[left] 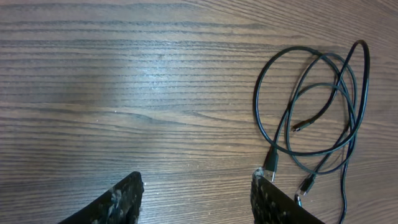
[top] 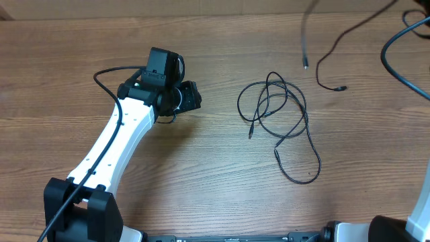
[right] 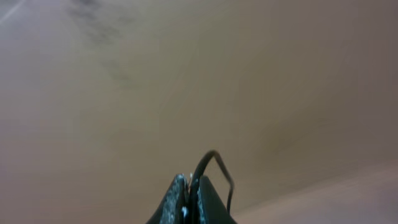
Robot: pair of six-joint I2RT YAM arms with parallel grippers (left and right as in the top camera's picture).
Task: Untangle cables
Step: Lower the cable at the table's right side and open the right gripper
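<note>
A tangle of thin black cables (top: 279, 111) lies looped on the wooden table, right of centre, with small plug ends pointing down and left. My left gripper (top: 193, 99) is open and empty, just left of the tangle. In the left wrist view its fingers (left: 196, 186) are spread wide, and the cables (left: 272, 160) lie at the right, one plug showing just beyond the right fingertip. My right gripper (right: 191, 183) is shut on a thin black cable (right: 208, 155), held up off the table. It is out of the overhead view. Two thin cords (top: 304, 40) hang in at the top right.
A thicker black wire (top: 388, 54) curves along the far right edge. My left arm (top: 114, 144) lies diagonally across the left half of the wooden table (top: 215, 188). The right arm's base (top: 420, 218) shows at the bottom right corner.
</note>
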